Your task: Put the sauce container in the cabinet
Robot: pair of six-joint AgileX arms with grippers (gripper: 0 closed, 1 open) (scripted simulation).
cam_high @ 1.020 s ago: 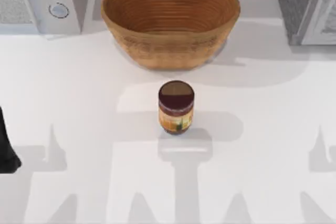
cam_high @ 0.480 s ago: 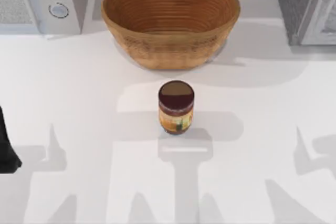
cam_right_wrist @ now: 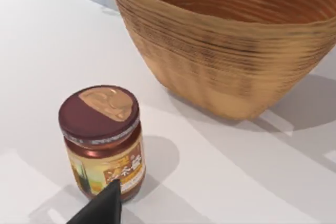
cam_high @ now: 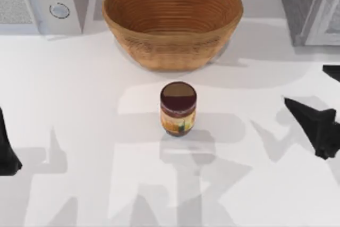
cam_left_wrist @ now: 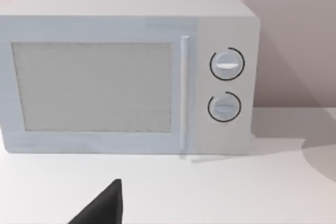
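The sauce container (cam_high: 178,108), a small jar with a maroon lid and orange-yellow label, stands upright at the table's middle, just in front of the woven bowl. It also appears in the right wrist view (cam_right_wrist: 102,140), with one dark fingertip (cam_right_wrist: 105,205) low in front of it. My right gripper (cam_high: 305,84) hovers at the table's right side, well apart from the jar, open and holding nothing. The cabinet (cam_high: 297,9), grey speckled with a pale framed door, sits at the back right corner. My left gripper (cam_high: 6,155) stays parked at the left edge, open.
A large woven bowl (cam_high: 172,22) stands at the back centre, behind the jar. A white microwave (cam_high: 42,1) with two round knobs occupies the back left and faces the left wrist camera (cam_left_wrist: 126,77). Bare white table lies between the jar and the right gripper.
My right gripper has come into the top view from the right edge, moving leftward toward the jar, and its shadow has shifted with it. The jar and left arm have not moved.
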